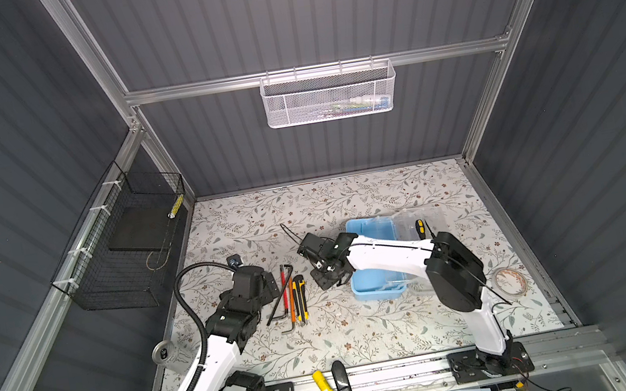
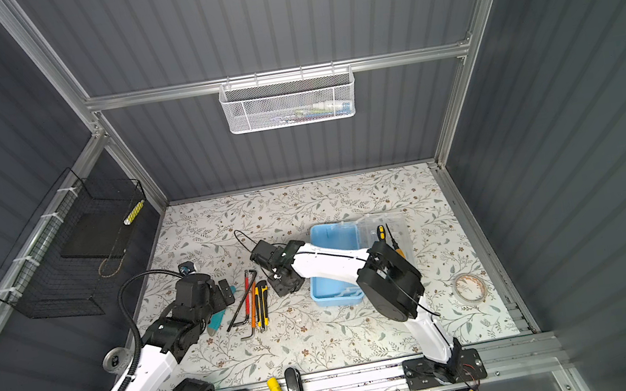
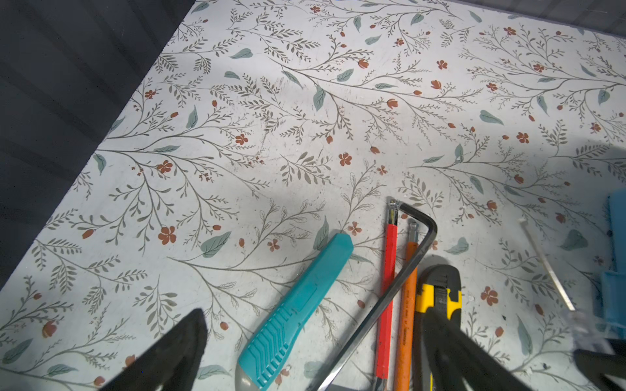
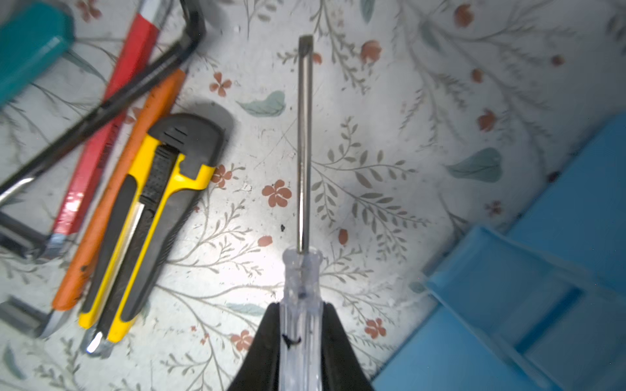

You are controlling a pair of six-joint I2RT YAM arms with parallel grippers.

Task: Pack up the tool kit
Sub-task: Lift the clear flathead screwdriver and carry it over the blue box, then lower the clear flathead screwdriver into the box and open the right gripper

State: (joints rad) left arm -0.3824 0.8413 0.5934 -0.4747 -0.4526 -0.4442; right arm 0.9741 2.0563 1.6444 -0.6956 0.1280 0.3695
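Light-blue plastic tool kit case [image 1: 371, 232]: lid open, on floral table [image 1: 345, 200].
Right end effector [image 4: 299, 311]: grips clear-handled flat screwdriver [image 4: 304, 135].
Left end effector [image 3: 313, 315]: wide apart over teal plastic cutter [image 3: 298, 298].

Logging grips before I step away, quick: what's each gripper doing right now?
Left gripper: open, holding nothing.
Right gripper: closed on the clear-handled flat screwdriver.

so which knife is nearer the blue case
The yellow-black knife. It lies on the case side of the hex keys, while the teal knife lies on their far side.
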